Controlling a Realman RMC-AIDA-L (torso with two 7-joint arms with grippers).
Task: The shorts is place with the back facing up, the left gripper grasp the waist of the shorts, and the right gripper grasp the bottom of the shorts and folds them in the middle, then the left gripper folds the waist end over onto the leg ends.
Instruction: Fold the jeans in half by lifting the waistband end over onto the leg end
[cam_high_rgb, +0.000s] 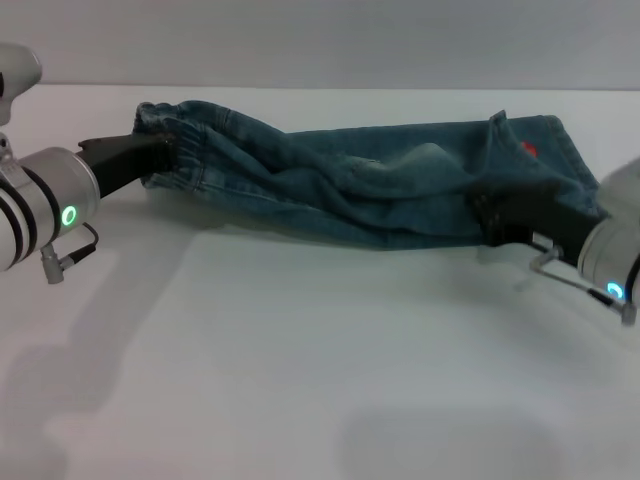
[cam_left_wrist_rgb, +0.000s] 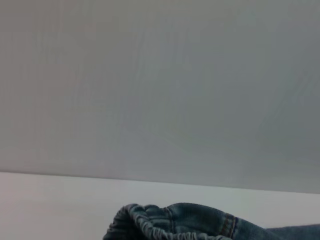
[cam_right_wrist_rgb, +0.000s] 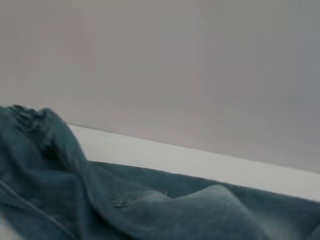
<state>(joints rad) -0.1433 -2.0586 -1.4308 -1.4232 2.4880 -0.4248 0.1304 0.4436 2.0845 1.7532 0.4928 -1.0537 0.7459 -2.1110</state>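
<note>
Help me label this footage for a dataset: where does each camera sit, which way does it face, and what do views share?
Head view: on the robot's head, looking forward and down at the white table; shows the left pincer at the waist of the shorts and the right pincer near the bottom of the shorts.
Left wrist view: on the left wrist, facing the waist and wall; no robot parts visible.
Right wrist view: on the right wrist, looking along the shorts; no robot parts visible.
All share the shorts.
</note>
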